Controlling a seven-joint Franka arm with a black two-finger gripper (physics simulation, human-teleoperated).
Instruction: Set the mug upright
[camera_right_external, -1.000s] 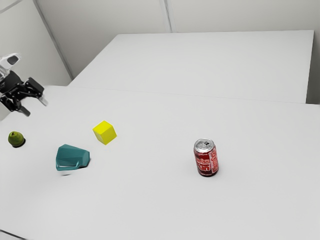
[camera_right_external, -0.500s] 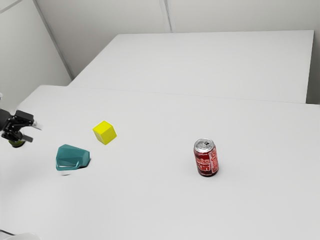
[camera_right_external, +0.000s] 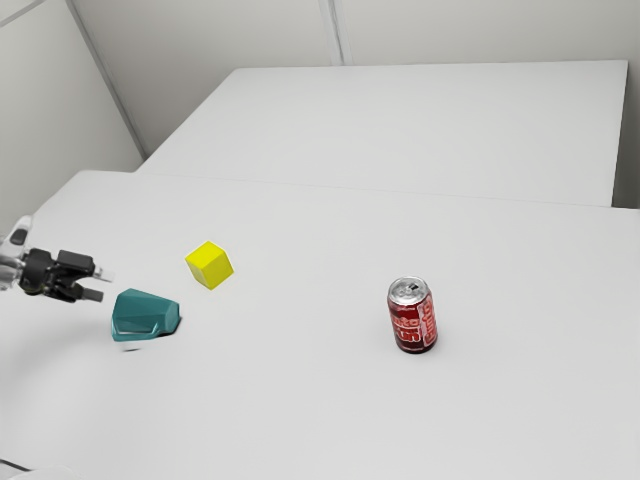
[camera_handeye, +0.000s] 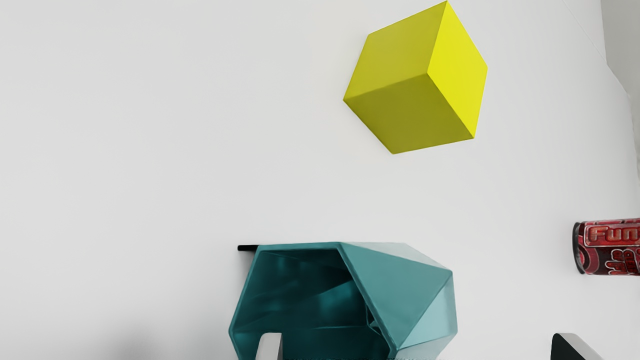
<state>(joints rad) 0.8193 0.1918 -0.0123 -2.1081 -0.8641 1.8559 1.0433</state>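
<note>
Mug (camera_right_external: 146, 315): lying on its side on the table (camera_right_external: 300, 410), its mouth facing the gripper (camera_right_external: 99, 286)
Jaws: released, spread apart, near the mug
Can (camera_right_external: 413, 316): upright (a red one), well apart from the mug

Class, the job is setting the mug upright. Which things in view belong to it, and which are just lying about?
Part of the job:
- teal mug, on its side
- open pincer

Just lying about:
- yellow cube
- red can
</note>
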